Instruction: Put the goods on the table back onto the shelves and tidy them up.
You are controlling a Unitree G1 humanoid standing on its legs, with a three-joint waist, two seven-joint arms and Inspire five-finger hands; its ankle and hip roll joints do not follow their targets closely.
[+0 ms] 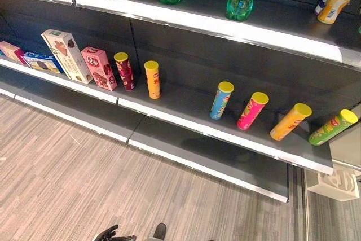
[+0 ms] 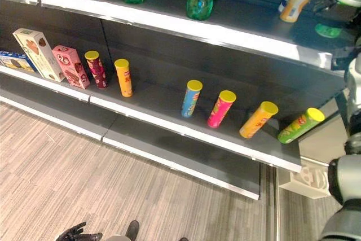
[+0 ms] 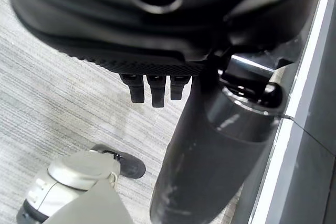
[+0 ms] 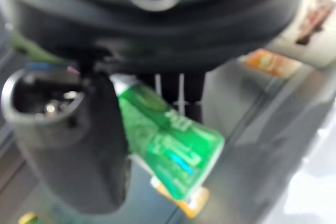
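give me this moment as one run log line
right hand: holding green bottle at top shelf | left hand: low, open, nothing held

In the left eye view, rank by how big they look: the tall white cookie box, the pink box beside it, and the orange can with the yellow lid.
1. The white cookie box, clearly the largest.
2. The pink box.
3. The orange can, the slimmest, though it stands about as tall as the pink box.

All three stand on the same shelf at similar depth, so nearness hardly skews this.
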